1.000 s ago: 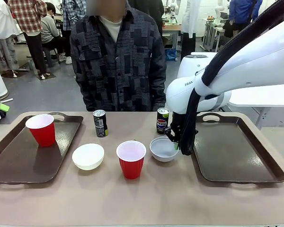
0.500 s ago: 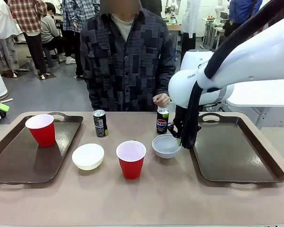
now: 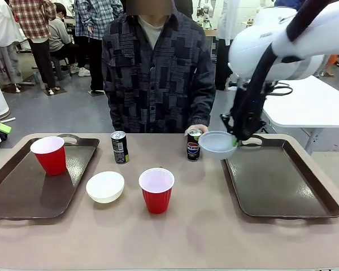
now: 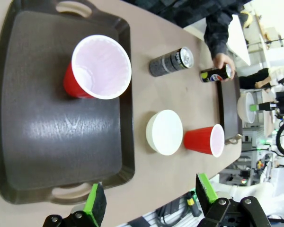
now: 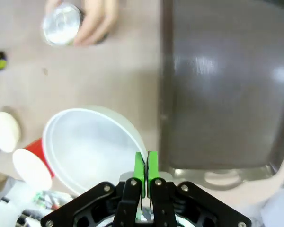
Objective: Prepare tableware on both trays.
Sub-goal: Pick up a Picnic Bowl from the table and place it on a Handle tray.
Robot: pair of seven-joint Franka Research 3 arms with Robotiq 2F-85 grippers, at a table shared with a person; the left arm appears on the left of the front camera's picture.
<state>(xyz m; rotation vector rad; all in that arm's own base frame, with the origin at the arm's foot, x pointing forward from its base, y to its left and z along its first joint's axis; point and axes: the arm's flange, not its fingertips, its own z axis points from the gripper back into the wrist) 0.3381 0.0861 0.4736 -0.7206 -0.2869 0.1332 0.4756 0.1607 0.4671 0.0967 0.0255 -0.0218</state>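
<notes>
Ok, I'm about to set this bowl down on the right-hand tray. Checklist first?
1. Grip: right tool pinches the rim of the white bowl, which is lifted: ok.
2. Landing spot: right tray is bare: ok.
3. Bowl above the tray: it hangs beside the tray's left rim: not ok.
4. Person clear: a hand holds the can next to the bowl: not ok.
5. Left tool away: open, by the left tray: ok.

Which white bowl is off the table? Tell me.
The bowl in the right gripper, held in the air; the other bowl sits on the table.
</notes>
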